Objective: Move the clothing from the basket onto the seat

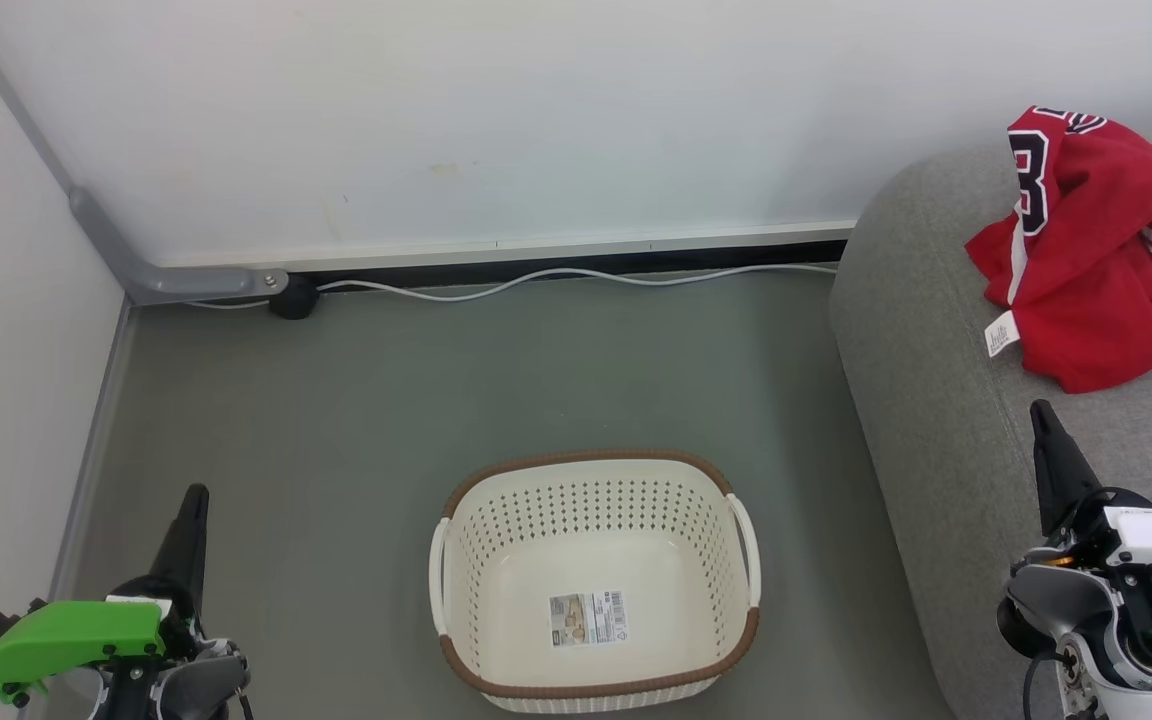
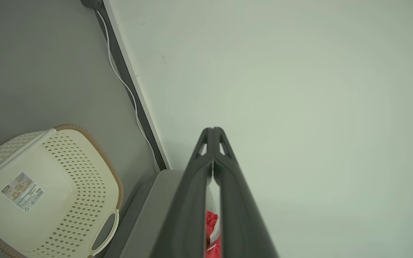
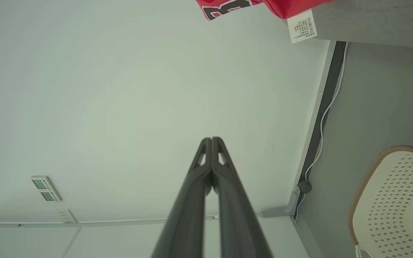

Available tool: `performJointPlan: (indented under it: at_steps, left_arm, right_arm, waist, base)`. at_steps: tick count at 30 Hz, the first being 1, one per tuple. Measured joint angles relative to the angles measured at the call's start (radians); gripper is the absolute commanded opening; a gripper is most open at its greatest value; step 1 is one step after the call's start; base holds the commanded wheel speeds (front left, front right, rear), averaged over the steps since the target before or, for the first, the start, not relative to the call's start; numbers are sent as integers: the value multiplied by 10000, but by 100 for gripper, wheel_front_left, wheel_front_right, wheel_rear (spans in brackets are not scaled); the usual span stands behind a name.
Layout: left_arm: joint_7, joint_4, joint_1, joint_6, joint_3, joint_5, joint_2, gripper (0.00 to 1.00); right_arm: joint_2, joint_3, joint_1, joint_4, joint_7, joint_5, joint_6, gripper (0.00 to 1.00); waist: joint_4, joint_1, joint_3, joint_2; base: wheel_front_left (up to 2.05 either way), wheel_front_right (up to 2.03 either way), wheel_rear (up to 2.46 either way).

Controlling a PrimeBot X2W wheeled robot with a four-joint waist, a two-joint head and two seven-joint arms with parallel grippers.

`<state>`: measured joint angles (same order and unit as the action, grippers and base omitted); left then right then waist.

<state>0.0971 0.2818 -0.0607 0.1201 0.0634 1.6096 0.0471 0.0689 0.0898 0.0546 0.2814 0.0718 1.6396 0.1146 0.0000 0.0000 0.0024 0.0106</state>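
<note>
Left gripper [image 1: 196, 495] and right gripper [image 1: 1040, 412] hang pressed closed, holding nothing; clothing [image 1: 1096, 250] lies on seat [image 1: 926, 350].

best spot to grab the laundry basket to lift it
Probably the side handles of the laundry basket: left handle, right handle. Come from above at each side; it stands upright and empty, and the white loops leave gaps that a finger could hook.
</note>
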Motion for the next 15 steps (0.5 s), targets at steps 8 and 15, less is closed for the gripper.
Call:
performJointPlan:
  at_steps: [8, 15]
  left_arm:
    - [0, 4, 0, 0, 2, 0, -2, 0]
    - [0, 4, -1, 2, 2, 0, -2, 0]
  right_arm:
    - [-19, 6, 2, 4, 10, 0, 0, 0]
    - [-21, 10, 2, 10, 10, -2, 40, 0]
  waist:
    - [0, 0, 0, 0]
    - [0, 0, 0, 0]
  base:
    - [0, 0, 0]
    - [0, 0, 0]
